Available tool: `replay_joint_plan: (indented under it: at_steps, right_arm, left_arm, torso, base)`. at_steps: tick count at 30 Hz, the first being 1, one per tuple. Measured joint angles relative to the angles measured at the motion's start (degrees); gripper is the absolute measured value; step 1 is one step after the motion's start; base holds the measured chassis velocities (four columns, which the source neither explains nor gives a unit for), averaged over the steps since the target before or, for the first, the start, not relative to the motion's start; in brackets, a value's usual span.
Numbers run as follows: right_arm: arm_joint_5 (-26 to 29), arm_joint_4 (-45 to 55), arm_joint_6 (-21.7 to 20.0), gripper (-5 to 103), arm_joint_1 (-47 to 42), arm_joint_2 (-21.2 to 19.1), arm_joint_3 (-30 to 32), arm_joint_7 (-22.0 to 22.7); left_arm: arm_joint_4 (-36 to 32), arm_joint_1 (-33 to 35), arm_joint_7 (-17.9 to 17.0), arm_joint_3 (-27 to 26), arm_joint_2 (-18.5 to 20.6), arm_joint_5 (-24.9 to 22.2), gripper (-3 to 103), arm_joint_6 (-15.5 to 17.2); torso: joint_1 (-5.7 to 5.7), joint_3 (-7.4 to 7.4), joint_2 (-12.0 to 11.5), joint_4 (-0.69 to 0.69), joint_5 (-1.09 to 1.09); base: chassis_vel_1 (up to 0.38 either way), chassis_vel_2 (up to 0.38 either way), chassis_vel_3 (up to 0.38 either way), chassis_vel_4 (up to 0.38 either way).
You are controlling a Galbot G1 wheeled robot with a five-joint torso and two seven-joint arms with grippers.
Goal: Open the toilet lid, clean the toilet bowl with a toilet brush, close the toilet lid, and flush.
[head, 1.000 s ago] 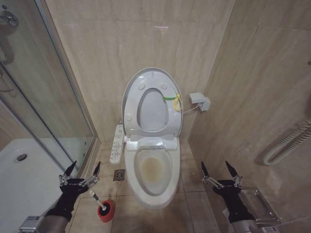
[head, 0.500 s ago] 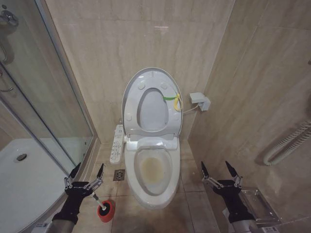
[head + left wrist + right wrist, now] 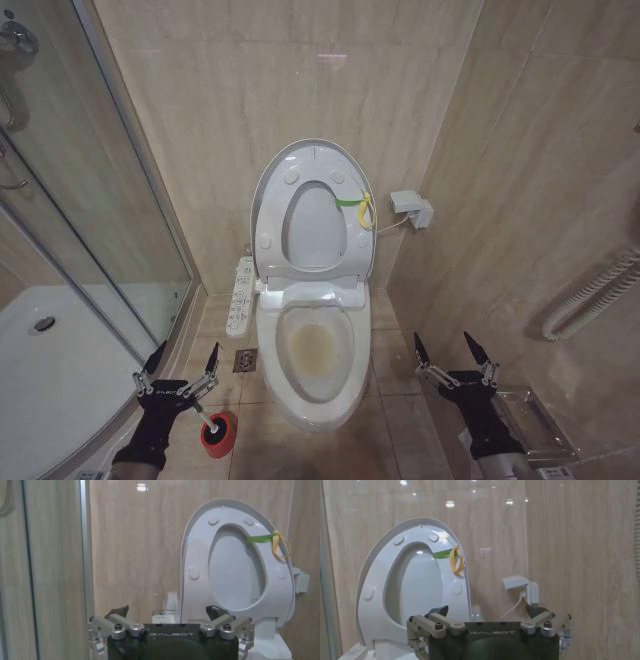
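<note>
The toilet lid [image 3: 312, 160] stands upright against the back wall, a yellow-green strap [image 3: 356, 206] at its right edge. Below it the toilet bowl [image 3: 315, 350] lies uncovered, with brownish-yellow staining inside. The toilet brush [image 3: 196, 408] stands in a small red holder [image 3: 220, 437] on the floor left of the bowl, its white handle leaning up and left. My left gripper [image 3: 186, 358] hangs open just above the handle's top, apart from it. My right gripper [image 3: 443, 342] hovers open to the right of the bowl. Both wrist views show the raised lid [image 3: 227, 510] [image 3: 415, 527] beyond open grippers [image 3: 167, 609] [image 3: 487, 609].
A glass shower screen [image 3: 100, 200] and white shower tray [image 3: 50, 370] close off the left side. A control panel [image 3: 241, 295] hangs beside the bowl, with a floor drain [image 3: 245, 360] below it. A wall box [image 3: 412, 208], a ribbed hose [image 3: 590, 295] and a clear tray [image 3: 530, 420] are on the right.
My left gripper has sunk lower and shifted right, ending close above the brush handle. The right arm has stayed still.
</note>
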Motion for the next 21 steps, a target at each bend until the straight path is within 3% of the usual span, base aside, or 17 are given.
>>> replay_joint_plan:
  at_steps: [21]
  right_arm:
    - [0.0, 0.0, 0.0, 100, 0.0, 0.0, 0.0, 0.0]
  left_arm:
    - [-4.7, 6.1, -1.4, -2.0, -2.2, 2.3, 100, -1.6]
  torso:
    - [-0.02, -0.03, 0.0, 0.0, 0.0]
  base:
    - [0.0, 0.0, 0.0, 0.0]
